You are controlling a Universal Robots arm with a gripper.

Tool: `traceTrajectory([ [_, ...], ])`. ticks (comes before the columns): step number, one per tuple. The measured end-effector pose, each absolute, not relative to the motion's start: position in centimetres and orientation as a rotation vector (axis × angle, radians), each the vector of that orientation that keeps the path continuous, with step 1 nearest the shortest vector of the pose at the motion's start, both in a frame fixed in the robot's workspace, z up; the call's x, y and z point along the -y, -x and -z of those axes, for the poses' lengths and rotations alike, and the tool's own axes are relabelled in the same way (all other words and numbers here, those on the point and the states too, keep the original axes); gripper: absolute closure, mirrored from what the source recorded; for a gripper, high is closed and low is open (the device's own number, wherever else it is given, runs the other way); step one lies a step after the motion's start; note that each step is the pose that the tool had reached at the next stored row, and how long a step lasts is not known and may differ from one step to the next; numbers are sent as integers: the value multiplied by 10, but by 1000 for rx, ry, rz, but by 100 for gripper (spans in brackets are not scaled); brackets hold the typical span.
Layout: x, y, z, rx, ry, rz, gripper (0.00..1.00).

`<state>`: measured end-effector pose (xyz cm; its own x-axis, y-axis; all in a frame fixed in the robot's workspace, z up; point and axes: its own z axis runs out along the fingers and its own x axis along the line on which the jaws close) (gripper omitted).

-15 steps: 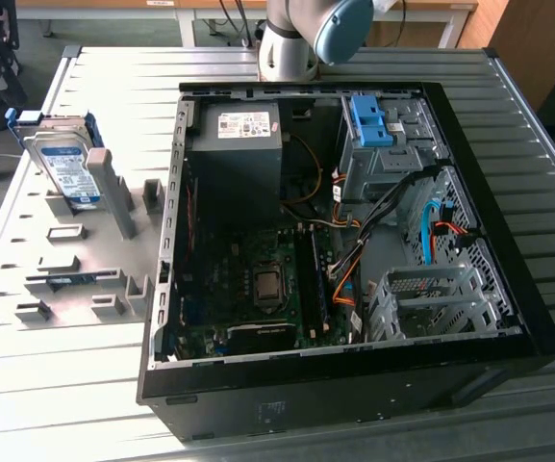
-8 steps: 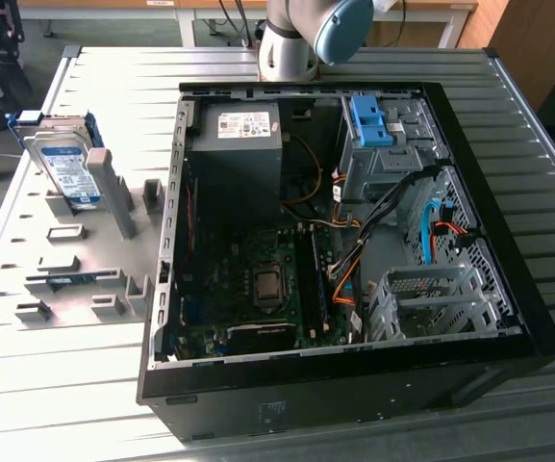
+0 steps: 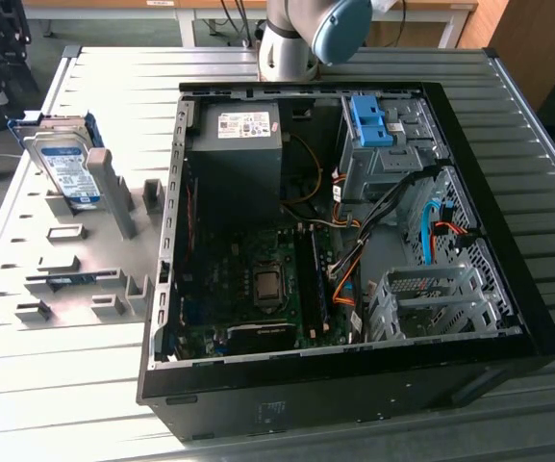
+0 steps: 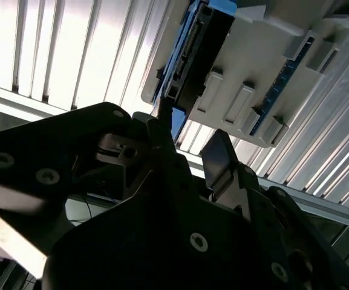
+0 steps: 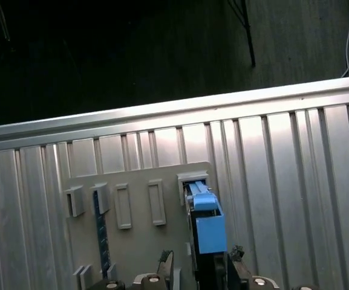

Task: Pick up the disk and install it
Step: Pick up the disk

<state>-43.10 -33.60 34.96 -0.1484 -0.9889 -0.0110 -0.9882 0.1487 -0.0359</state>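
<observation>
While the jaws hang released, disk (image 3: pixel 63 159) standing in grey holder (image 3: pixel 85 265), white-and-blue label (image 3: pixel 73 178), print illegible

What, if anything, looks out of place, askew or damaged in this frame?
Nothing stands out. The disk stands on edge in the grey holder, not yet installed, with the open gripper close to it. The open computer case lies on its side on the slatted table; nothing looks spilled or broken.

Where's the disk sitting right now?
In the exterior view the disk stands in the grey rack, at the exterior view's left of the open computer case.
</observation>
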Motion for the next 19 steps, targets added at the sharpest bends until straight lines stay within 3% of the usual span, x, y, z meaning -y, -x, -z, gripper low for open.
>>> traceTrajectory([
  [4,336,433,-345,-2329,2063,29,52],
  [5,336,433,-344,-2319,2075,28,45],
  [19,334,440,-323,-2264,2153,7,45],
])
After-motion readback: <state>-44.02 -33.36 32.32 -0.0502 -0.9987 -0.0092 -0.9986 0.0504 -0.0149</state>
